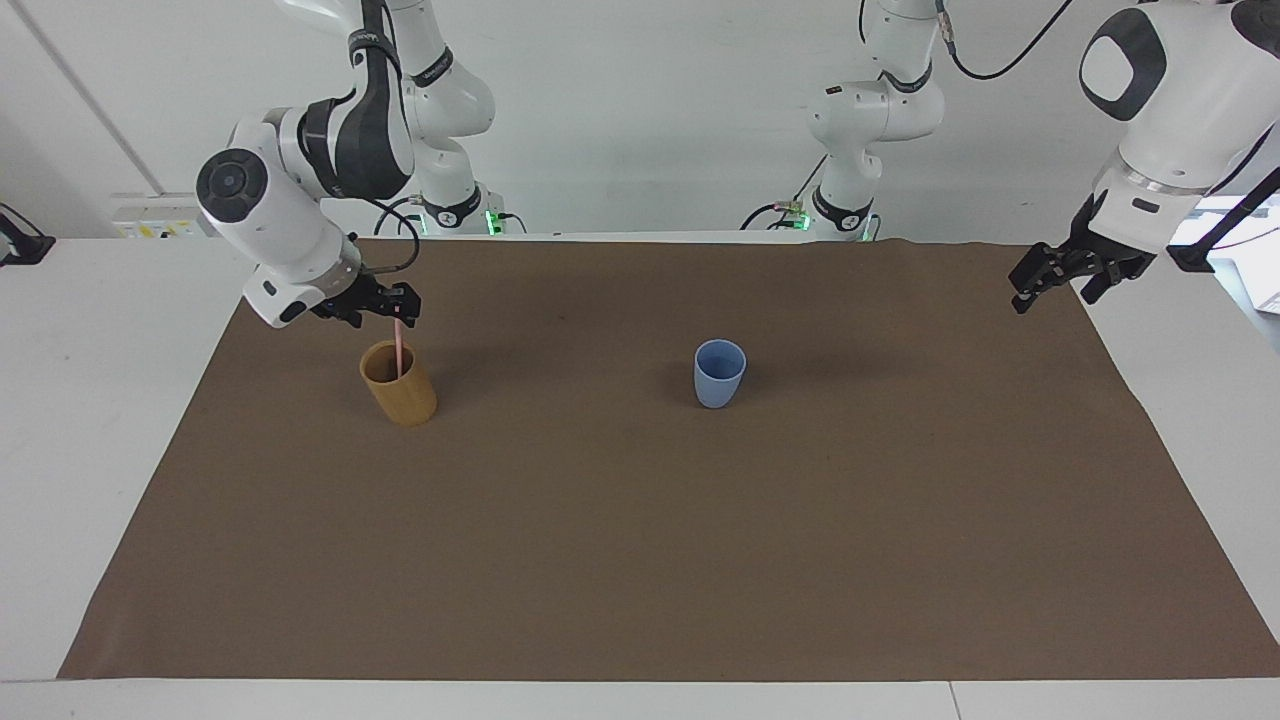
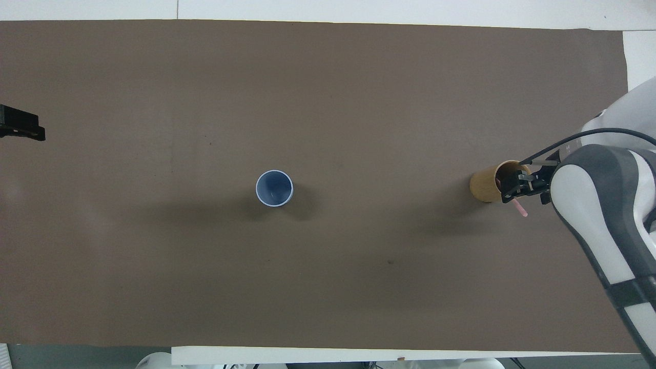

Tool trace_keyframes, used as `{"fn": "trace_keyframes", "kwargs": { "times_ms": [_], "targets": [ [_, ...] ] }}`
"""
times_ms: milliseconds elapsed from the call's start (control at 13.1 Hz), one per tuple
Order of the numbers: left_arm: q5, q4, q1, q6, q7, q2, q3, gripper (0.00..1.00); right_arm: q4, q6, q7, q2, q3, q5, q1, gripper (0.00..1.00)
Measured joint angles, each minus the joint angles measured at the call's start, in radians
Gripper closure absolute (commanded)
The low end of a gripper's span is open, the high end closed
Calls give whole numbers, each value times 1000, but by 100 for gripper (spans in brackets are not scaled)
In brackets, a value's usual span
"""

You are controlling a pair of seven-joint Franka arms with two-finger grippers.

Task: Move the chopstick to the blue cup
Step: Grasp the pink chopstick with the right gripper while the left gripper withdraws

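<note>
The pale pink chopstick [image 1: 399,352] stands upright in a tan cylindrical cup [image 1: 400,388] toward the right arm's end of the table. My right gripper [image 1: 398,312] sits around the chopstick's upper part, just above the cup's rim. In the overhead view the right gripper [image 2: 515,187] covers the tan cup's [image 2: 484,185] mouth, and only the chopstick's [image 2: 520,209] pink tip shows. The blue cup [image 1: 719,373] [image 2: 274,188] stands upright near the table's middle with nothing in it. My left gripper [image 1: 1056,279] [image 2: 20,129] hangs open, raised over the mat's edge at the left arm's end.
A brown mat [image 1: 640,520] covers most of the white table [image 1: 90,400]. The two cups stand apart at about the same distance from the robots. A black clamp [image 1: 1195,255] sits on the table's edge at the left arm's end.
</note>
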State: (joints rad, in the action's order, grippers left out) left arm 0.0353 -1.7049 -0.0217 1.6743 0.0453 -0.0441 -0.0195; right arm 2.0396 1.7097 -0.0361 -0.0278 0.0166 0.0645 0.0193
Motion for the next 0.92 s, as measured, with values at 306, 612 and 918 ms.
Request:
{"fn": "trace_keyframes", "kwargs": {
  "times_ms": [306, 612, 918],
  "targets": [
    [0, 10, -11, -2, 1, -1, -18, 0, 20, 0, -34, 0, 1, 7, -23, 43],
    [0, 51, -12, -30, 1, -9, -19, 0, 27, 2, -35, -1, 0, 7, -23, 43],
    [0, 51, -10, -34, 1, -12, -10, 0, 21, 19, -35, -2, 0, 7, -18, 51]
  ]
}}
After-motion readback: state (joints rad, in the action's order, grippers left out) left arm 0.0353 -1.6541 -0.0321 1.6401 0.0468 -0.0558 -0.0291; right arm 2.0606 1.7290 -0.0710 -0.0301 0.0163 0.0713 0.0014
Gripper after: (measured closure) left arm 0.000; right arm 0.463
